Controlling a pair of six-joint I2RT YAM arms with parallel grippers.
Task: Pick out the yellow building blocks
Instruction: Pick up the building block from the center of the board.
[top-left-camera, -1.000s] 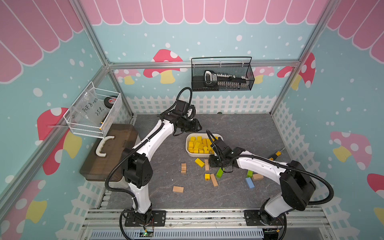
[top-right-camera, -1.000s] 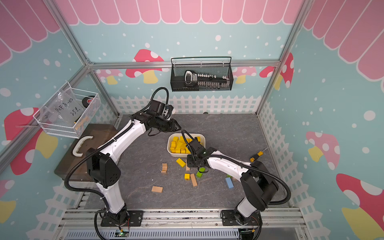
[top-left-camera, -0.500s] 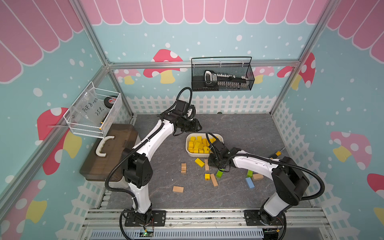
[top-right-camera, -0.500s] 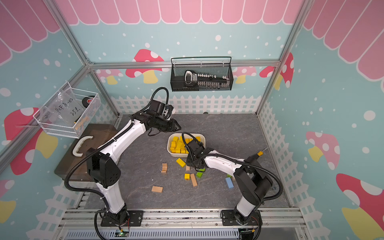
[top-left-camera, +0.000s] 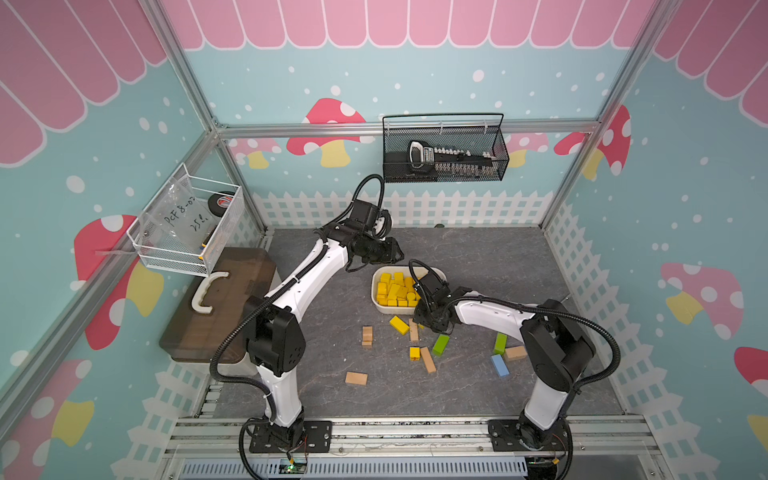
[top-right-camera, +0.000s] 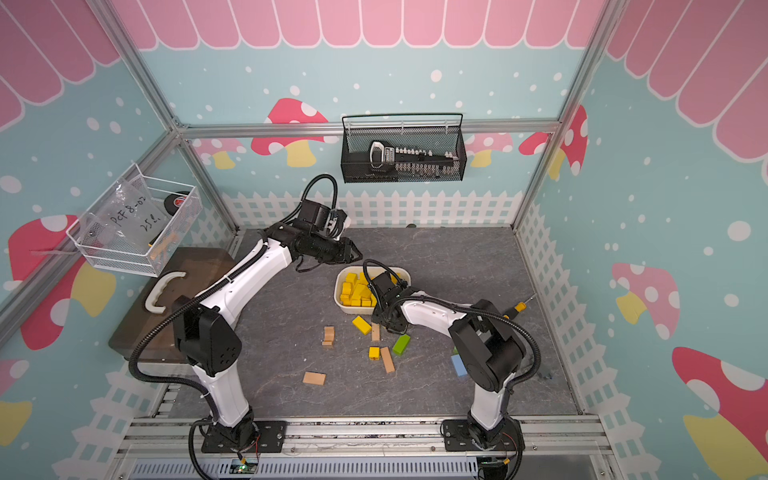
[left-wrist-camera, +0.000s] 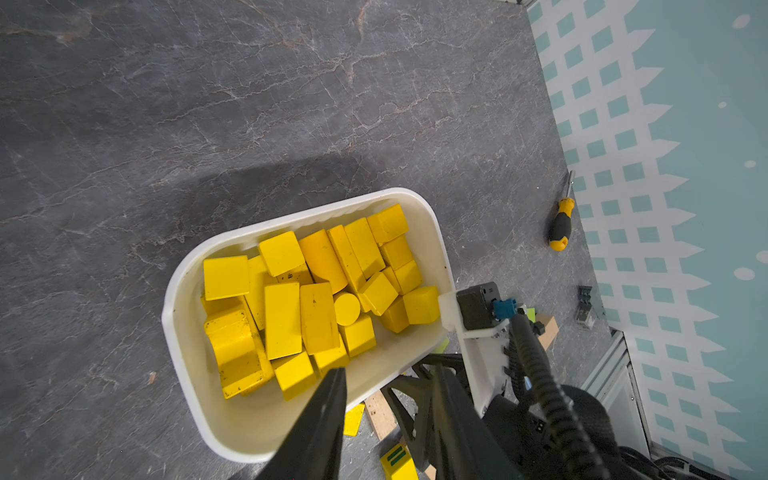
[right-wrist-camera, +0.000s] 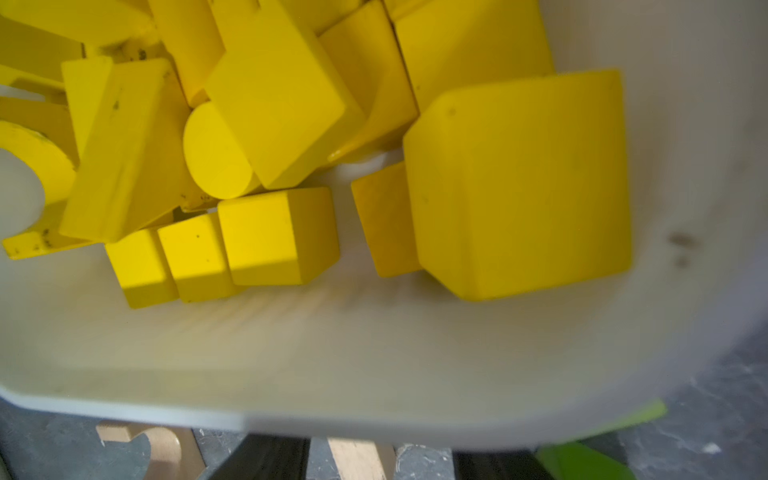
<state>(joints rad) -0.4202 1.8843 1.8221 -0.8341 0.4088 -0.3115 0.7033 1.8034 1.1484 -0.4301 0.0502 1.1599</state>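
**Sorting the yellows into the tray**

The left gripper (left-wrist-camera: 390, 399) is seen with jaws apart and nothing between them, held just by the far side of the white tray (left-wrist-camera: 174, 291). The right gripper (right-wrist-camera: 380, 457) is parted too (only dark finger stubs show), set low outside the tray's near wall, with a tan bar (right-wrist-camera: 353, 457) seen through the gap. Most yellow building blocks (left-wrist-camera: 316, 307) are heaped in the tray. A yellow bar (top-left-camera: 399, 325) and a yellow cube (top-left-camera: 414, 353) are found on the grey floor (top-left-camera: 498, 270), near a green block (top-left-camera: 440, 344).
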